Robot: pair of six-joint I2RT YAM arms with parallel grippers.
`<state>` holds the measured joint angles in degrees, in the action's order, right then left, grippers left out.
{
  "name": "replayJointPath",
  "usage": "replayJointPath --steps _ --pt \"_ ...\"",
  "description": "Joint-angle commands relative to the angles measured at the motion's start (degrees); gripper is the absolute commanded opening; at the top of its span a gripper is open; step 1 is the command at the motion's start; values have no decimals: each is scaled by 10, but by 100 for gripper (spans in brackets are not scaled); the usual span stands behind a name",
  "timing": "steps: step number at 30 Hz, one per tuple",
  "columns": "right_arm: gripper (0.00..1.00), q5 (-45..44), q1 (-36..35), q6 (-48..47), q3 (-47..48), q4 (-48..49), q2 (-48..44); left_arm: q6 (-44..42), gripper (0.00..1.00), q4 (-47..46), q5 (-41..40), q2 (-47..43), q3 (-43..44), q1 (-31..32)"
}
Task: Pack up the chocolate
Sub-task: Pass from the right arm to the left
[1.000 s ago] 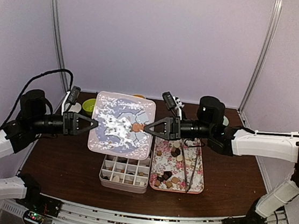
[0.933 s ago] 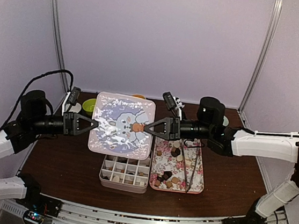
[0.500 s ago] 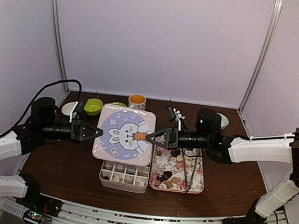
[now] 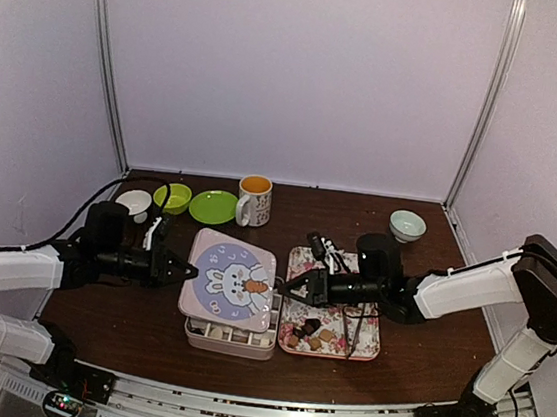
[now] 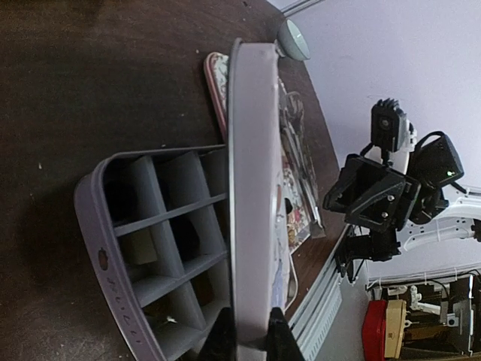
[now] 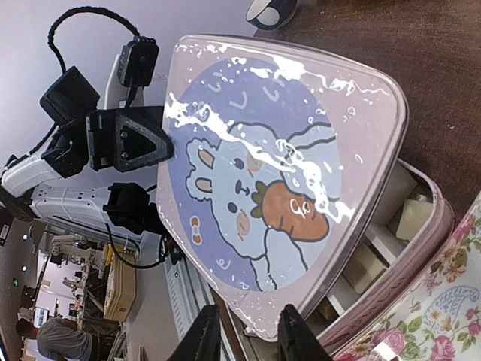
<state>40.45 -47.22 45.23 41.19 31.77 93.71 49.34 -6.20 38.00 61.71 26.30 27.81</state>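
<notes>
Of two pincers, left pincer (image 4: 188,271) and right pincer (image 4: 284,288), only the left clamps an edge of the lid (image 4: 227,285), tilted above the box (image 4: 233,339). Release at a tilt could seat it crooked, pinching chocolate (image 6: 412,214).

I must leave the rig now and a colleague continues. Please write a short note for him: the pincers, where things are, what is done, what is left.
Left pincer: shut on the left edge of the bunny lid.
Right pincer: part open beside its right edge.
The lid is held tilted just above the divided box, not seated.
Done: some chocolate lies in the compartments.
Left: several pieces lie on the floral tray beside the tongs; probably pack them, then seat the lid.
</notes>
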Motion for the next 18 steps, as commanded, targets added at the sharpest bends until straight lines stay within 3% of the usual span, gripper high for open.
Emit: replayJointPath --steps 1,6,14,18 --pt "27 -13 -6 15 -12 74 26 -11 10 -60 -11 37 -17 1" --pt "27 -20 -12 11 -10 74 41 7 9 -133 11 80 -35 1" --pt "32 -61 -15 -43 12 -33 23 28 7 -129 4 75 -41 0" --pt "35 -74 -18 -53 18 -67 13 110 0 -264 46 73 -66 0"
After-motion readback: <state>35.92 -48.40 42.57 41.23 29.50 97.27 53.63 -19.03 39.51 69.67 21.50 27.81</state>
